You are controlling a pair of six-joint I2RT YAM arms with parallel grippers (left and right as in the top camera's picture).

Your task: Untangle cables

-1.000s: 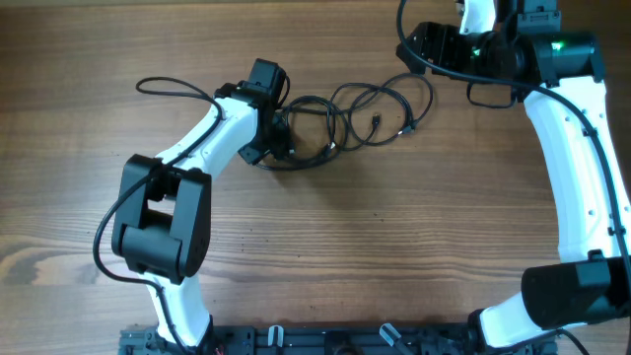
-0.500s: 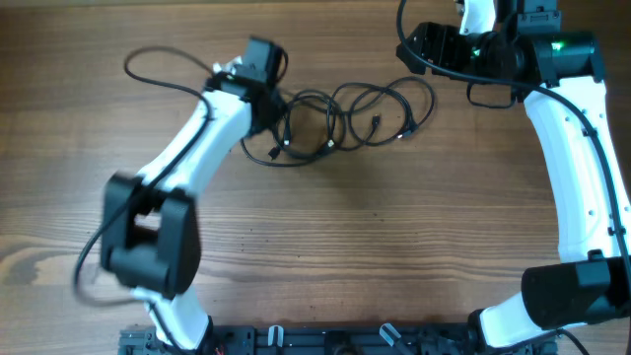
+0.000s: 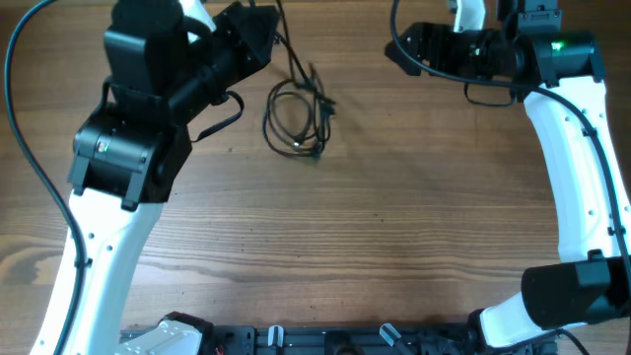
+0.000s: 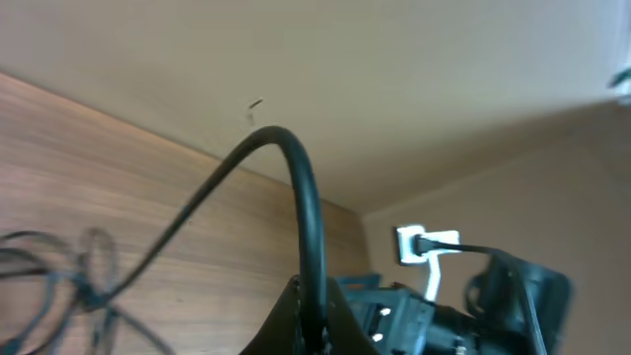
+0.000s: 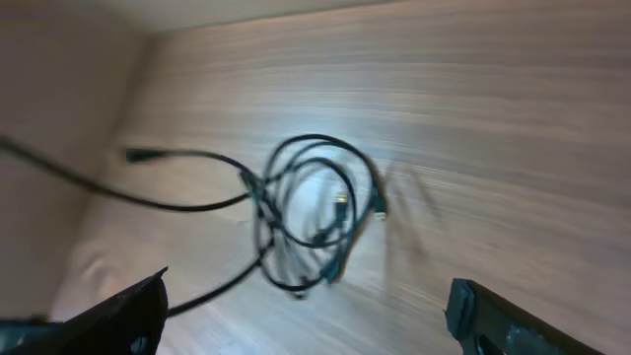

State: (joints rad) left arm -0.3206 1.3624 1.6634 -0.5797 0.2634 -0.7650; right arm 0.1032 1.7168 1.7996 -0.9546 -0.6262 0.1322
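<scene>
The cables (image 3: 296, 116) are thin black cords drawn into one narrow bundle of loops at the back middle of the table. One strand runs up from the bundle to my left gripper (image 3: 264, 28), which is raised high at the back left. In the left wrist view that gripper (image 4: 314, 320) is shut on a black cable (image 4: 296, 168) that arcs over and down to the blurred bundle (image 4: 69, 281). My right gripper (image 3: 399, 49) stands open at the back right, apart from the cords. Its view shows the bundle (image 5: 311, 212) between and beyond the spread fingers (image 5: 123, 316), with a shadow beside it.
The left arm's thick black wire (image 3: 30, 148) loops along the left side. A dark rail (image 3: 325, 340) lines the table's front edge. A white camera mount with a black cable sits on my right arm.
My left gripper shut on a cable and the arm rose up and back. The spread loops were dragged left into one tight bundle. The right arm has moved slightly left.
</scene>
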